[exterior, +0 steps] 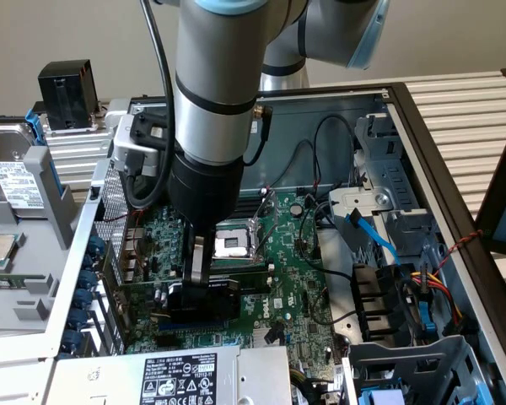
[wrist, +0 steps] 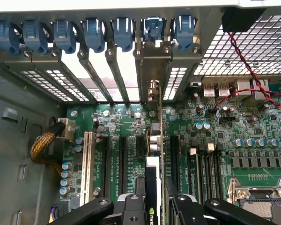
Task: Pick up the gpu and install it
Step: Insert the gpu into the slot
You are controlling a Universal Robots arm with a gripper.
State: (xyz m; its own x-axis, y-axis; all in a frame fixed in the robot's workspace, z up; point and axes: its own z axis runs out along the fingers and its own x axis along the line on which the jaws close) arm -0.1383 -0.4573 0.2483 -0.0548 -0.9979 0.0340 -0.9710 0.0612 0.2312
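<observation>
Pincer (exterior: pixel 204 274) is reaching down into the open PC case (exterior: pixel 422 143), fingers (wrist: pixel 189 208) pinching the gpu (wrist: pixel 152 187) by its top edge. Gpu is standing edge-on over the motherboard (exterior: pixel 295 278), black shroud and green board running between the fingers, silver bracket end (wrist: pixel 152 65) sitting up against the rear slot openings under the row of blue clips (wrist: pixel 91 33). Card is lining up w/ a black expansion slot, other black slots (wrist: pixel 122 159) and a white slot (wrist: pixel 88 159) lying just beside it; can't tell if it's fully seated. CPU socket (exterior: pixel 234 243) is sitting near the pincer in the exterior view, power supply (exterior: pixel 181 375) lying along the case's near edge.
</observation>
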